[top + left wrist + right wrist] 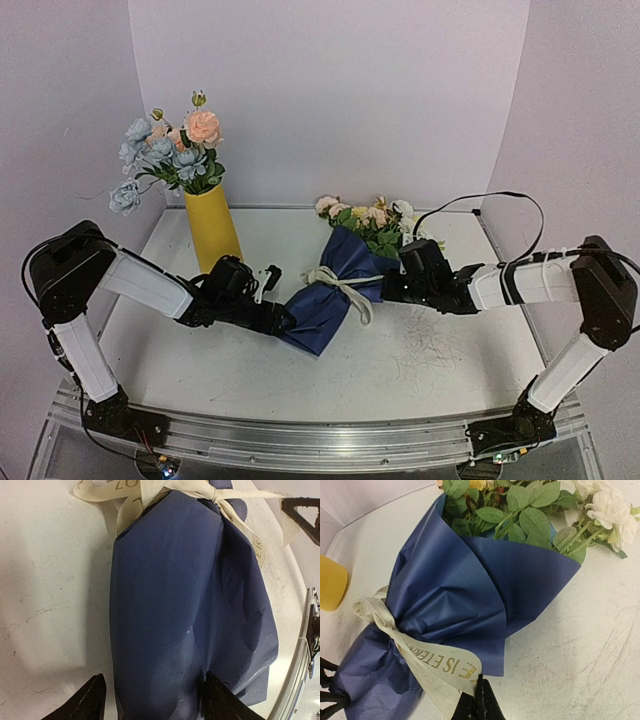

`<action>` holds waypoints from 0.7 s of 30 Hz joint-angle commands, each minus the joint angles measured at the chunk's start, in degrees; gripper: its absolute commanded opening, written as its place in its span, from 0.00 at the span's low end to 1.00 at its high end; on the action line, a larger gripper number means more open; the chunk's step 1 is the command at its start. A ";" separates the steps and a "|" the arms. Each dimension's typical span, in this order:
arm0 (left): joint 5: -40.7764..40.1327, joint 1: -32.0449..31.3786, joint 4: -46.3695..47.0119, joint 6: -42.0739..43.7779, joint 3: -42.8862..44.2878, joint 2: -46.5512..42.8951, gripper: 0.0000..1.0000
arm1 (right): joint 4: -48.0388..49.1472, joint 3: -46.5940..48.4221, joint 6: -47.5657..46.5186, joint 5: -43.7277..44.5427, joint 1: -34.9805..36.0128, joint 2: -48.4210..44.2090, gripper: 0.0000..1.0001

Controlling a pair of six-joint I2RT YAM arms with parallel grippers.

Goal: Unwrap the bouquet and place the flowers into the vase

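Bouquet (330, 290) mid-frame: left gripper (155, 682) wide astride wrapped base, steadying; right gripper (477, 687) pinched on ribbon tail (437, 661), seemingly to untie.

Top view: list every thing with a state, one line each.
Bouquet: lying on the table, wrapped and tied.
Ribbon: knotted, one end pinched by the right gripper.
Vase: upright, holding blue and peach blooms.
Left gripper: open, straddling the bouquet's base.
Right gripper: shut on the ribbon.

Matt, creased blue paper wraps the bouquet (470, 590), bound by smooth cream cloth ribbon (440, 662), on a scratched white table (580, 645).
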 commanded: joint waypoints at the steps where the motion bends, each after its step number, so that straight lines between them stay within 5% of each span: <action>1: 0.27 -3.10 0.60 0.10 -0.36 0.11 0.67 | -3.00 0.03 1.22 4.73 -0.13 -4.20 0.00; 10: -0.65 -14.32 0.69 -4.26 4.17 1.77 0.72 | -7.51 -2.02 4.64 10.10 -0.27 -5.97 0.01; 15: -11.23 -13.62 -0.29 -4.16 1.70 -6.48 0.87 | -9.47 -4.85 6.22 9.71 -1.01 -7.55 0.14; 21: -11.44 -5.64 -2.20 -2.43 4.27 -6.74 0.81 | -9.57 -6.44 5.51 9.25 -1.92 -10.05 0.08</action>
